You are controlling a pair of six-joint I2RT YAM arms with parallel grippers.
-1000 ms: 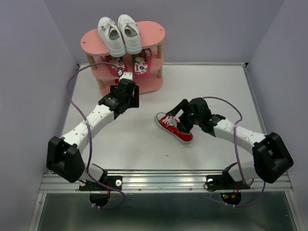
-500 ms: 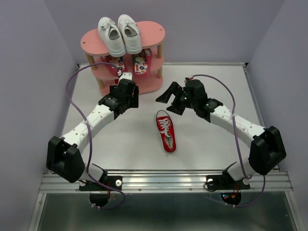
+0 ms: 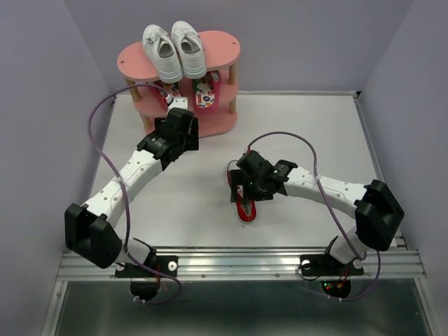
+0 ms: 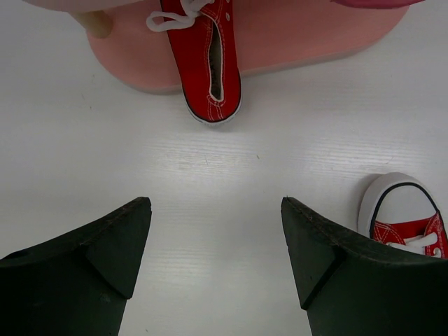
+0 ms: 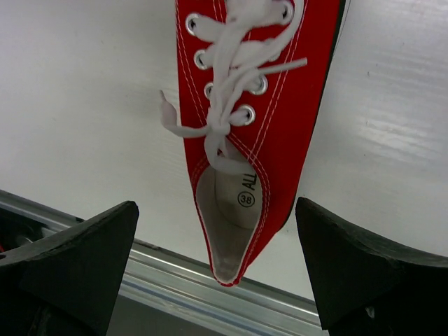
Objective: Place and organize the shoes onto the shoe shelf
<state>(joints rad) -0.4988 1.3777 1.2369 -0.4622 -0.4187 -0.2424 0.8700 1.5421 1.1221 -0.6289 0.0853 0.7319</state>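
Observation:
The pink shoe shelf (image 3: pixel 224 49) stands at the back left. White sneakers (image 3: pixel 173 50) sit on its top board and red flip-flops (image 3: pixel 204 92) on the middle board. In the left wrist view one red sneaker (image 4: pixel 208 59) lies on the bottom board (image 4: pixel 301 35), its heel over the board's edge. The other red sneaker (image 3: pixel 245 206) lies on the table, toe toward the shelf. My right gripper (image 3: pixel 243 185) is open above it; its fingers stand either side of the heel (image 5: pixel 234 231). My left gripper (image 4: pixel 217 238) is open and empty in front of the shelf.
The metal rail at the table's front edge (image 5: pixel 175 287) runs just behind the sneaker's heel. Purple walls close in the table on three sides. The toe of the loose sneaker (image 4: pixel 402 213) shows at the right of the left wrist view.
The red sneaker on the table turned toe toward the shelf a second ago. My right gripper swung up near the shelf, then came back over the sneaker. My left arm shifted slightly toward the shelf.

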